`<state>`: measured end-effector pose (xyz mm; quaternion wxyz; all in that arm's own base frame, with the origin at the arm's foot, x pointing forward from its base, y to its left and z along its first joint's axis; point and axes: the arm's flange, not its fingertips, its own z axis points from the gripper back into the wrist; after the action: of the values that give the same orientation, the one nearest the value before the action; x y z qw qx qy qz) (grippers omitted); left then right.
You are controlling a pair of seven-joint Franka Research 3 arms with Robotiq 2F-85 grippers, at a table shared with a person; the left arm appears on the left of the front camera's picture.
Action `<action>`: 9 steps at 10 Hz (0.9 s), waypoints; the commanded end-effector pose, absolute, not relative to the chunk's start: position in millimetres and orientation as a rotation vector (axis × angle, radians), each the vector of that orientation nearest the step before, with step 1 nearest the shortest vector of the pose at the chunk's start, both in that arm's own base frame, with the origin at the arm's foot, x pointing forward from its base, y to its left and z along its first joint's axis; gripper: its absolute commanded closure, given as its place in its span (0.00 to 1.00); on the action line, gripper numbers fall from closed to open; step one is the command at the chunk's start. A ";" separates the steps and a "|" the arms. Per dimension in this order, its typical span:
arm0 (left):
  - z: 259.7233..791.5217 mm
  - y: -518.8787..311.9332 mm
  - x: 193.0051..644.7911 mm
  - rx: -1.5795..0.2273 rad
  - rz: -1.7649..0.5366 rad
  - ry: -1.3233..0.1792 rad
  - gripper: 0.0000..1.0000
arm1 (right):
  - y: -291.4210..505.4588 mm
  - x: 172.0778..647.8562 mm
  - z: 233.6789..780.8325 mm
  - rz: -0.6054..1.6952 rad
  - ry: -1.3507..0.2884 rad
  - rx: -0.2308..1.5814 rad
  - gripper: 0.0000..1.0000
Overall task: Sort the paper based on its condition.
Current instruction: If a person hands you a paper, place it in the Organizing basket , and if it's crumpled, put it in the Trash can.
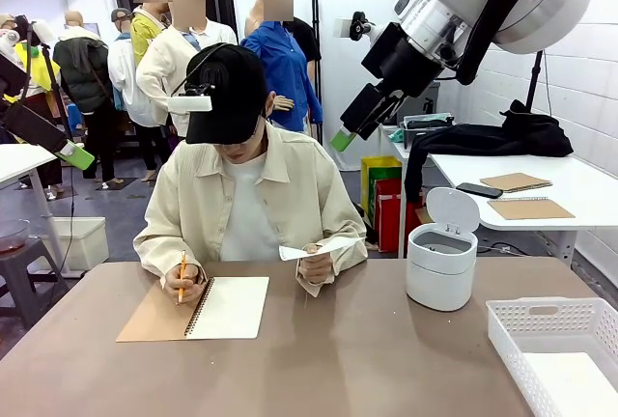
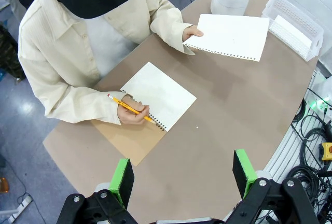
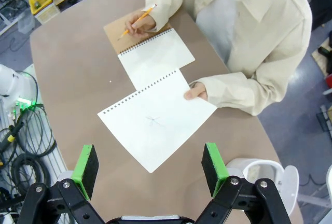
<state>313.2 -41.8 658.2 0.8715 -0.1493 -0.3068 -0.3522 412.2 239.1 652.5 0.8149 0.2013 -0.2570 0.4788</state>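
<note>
A person at the far side holds one sheet of paper [image 1: 319, 246] above the table by its edge. The sheet [image 3: 155, 117] is white, has punched holes along one side and a faint pencil scribble in its middle. From the left wrist camera the paper [image 2: 233, 36] looks flat. My right gripper [image 3: 149, 168] hovers high over it, open, nothing between its fingers; it hangs at the upper right [image 1: 346, 135]. My left gripper [image 2: 182, 177] is also open and empty, high above the table's left part [image 1: 77, 154].
The person's other hand holds a pencil [image 1: 181, 277] over an open spiral notebook [image 1: 230, 307] with a brown cover. A white lidded bin [image 1: 442, 263] stands at the right with its lid up. A white basket [image 1: 555, 320] at the near right holds white sheets.
</note>
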 end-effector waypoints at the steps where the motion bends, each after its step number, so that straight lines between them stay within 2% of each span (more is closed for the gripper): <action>1: 658.7 -41.3 312.7 -0.313 -0.734 -0.646 0.00 | 238.6 414.0 652.8 1.030 -0.552 0.422 0.00; 4: 658.7 -41.3 312.7 -0.313 -0.734 -0.646 0.00 | 239.1 412.2 652.5 1.022 -0.548 0.430 0.00; 6: 658.7 -41.3 312.7 -0.313 -0.734 -0.646 0.00 | 227.2 432.2 631.2 0.783 -0.362 0.566 0.00; 9: 658.7 -41.3 312.7 -0.313 -0.734 -0.646 0.00 | 207.1 467.3 592.9 0.487 -0.143 0.609 0.00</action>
<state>313.0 -41.7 658.4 0.8715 -0.1493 -0.3070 -0.3521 456.9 201.5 585.5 0.9162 0.2668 -0.0952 0.2835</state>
